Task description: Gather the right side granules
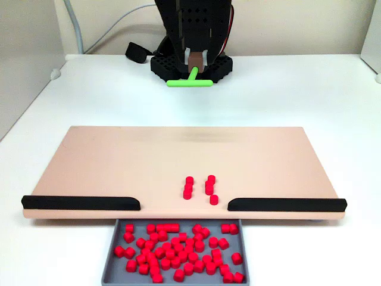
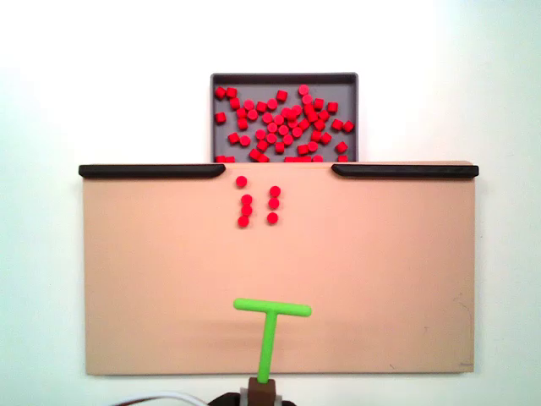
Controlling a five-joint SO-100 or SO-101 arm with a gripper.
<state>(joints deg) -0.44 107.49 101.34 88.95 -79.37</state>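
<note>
On the white table point(image 1: 77, 89) a peach-coloured board point(image 1: 119, 167) is laid flat, and two black rails point(image 1: 80, 204) are seen along one long edge of it, with a gap left between them at the middle. Just inside that gap, on the board, a small cluster of red granules point(image 1: 209, 185) is found: two short rows side by side, with one more pellet set a little closer to the gap; in a fixed view from above the same granules point(image 2: 273, 203) are seen just beside the end of the left-hand rail point(image 2: 152, 171). Beyond the gap, a grey tray point(image 2: 218, 135) is placed against the board's edge, and many more red pellets point(image 2: 283, 118) are scattered loosely inside it. At the opposite side of the board, the end effector point(image 1: 195, 59) is held at the arm's black base point(image 1: 190, 65), and a green T-shaped stick point(image 1: 189, 82) is gripped in it by the stem. In a fixed view from above the stick point(image 2: 270, 326) is shown with its crossbar over the board, well apart from the granules, and its stem running back past the board's near edge to the end effector point(image 2: 260, 391).
</note>
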